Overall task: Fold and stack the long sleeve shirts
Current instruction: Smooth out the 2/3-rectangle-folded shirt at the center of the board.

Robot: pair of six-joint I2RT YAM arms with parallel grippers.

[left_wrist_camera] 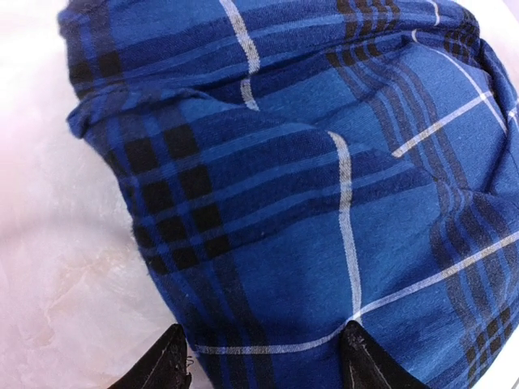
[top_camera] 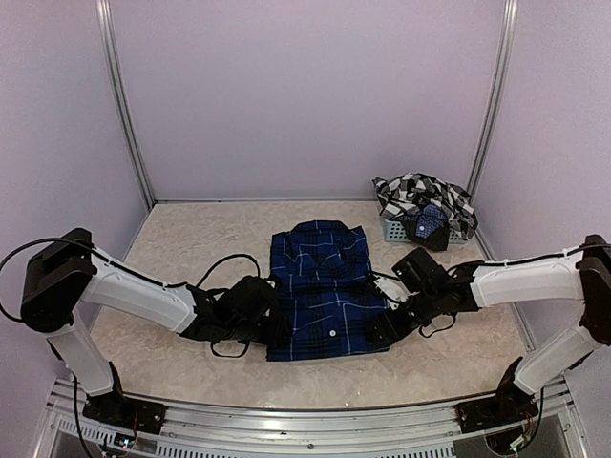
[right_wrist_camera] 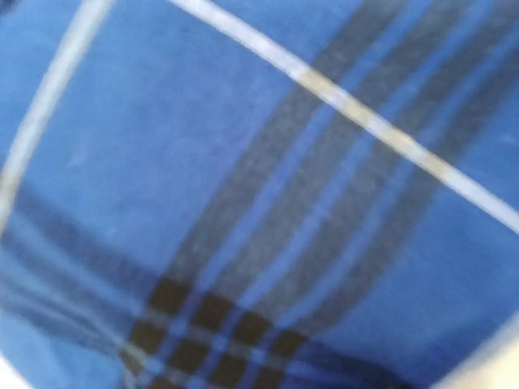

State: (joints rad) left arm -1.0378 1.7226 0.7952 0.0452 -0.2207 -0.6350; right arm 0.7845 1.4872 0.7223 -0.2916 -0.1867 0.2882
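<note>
A navy blue long sleeve shirt with thin white grid lines lies folded into a rectangle in the middle of the table, collar at the far end. My left gripper is at its near left edge. In the left wrist view its two black fingertips stand wide apart, open, with the shirt's folded edge between them. My right gripper is pressed against the shirt's near right edge. The right wrist view is filled with blurred blue cloth, so its fingers are hidden. A black-and-white checked shirt lies crumpled at the back right.
The checked shirt sits heaped on a small grey-blue mesh basket in the back right corner. Pale walls close the table on three sides. A black cable loops over the table left of the navy shirt.
</note>
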